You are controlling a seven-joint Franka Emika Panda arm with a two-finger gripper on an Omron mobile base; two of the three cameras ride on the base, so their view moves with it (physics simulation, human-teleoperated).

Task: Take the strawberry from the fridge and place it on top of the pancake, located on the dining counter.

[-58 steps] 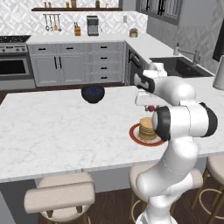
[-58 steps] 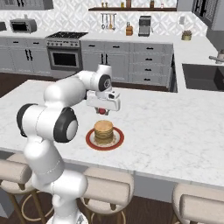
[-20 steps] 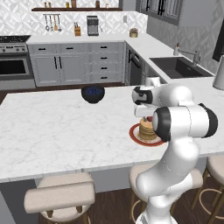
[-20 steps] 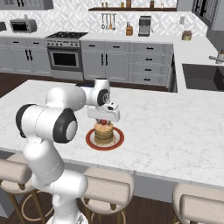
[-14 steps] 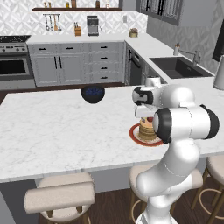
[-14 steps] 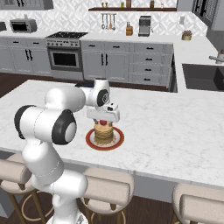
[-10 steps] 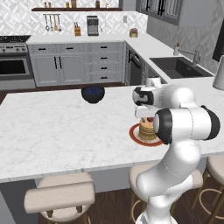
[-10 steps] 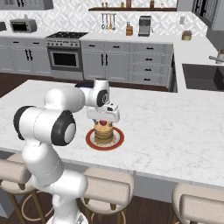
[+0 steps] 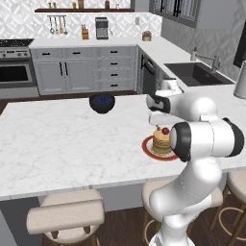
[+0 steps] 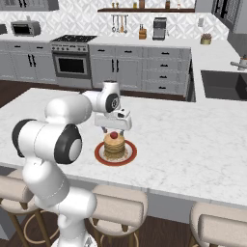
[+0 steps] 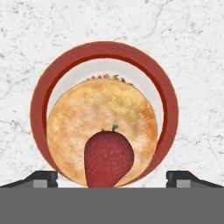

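The strawberry (image 11: 108, 158) is seen resting on top of the pancake (image 11: 101, 131), near the edge of the stack that lies closest to the claw in the hand view. In the right base view the strawberry (image 10: 114, 135) sits as a small red dot on the tan stack (image 10: 114, 146), and the same is seen from the left base view (image 9: 165, 130). The pancake stack is carried by a red-rimmed plate (image 11: 43, 92) with a pale centre, which stands on the white marble desk (image 9: 62, 144).

The claw (image 11: 112, 177) is held directly above the strawberry with its two dark fingertips (image 11: 41, 177) spread wide apart, one on each side of the fruit and clear of it; nothing is gripped. In the right base view the claw (image 10: 113, 129) is seen just above the stack, at the end of the white arm.

Farther along the desk, well apart from the plate, a dark bowl (image 9: 102, 103) with blue contents is seen. Beige-cushioned stools (image 9: 66, 216) stand at the near edge of the desk. Behind it, grey cabinets (image 10: 140, 67), an oven (image 10: 71, 63) and a sink (image 9: 194, 74) are visible.
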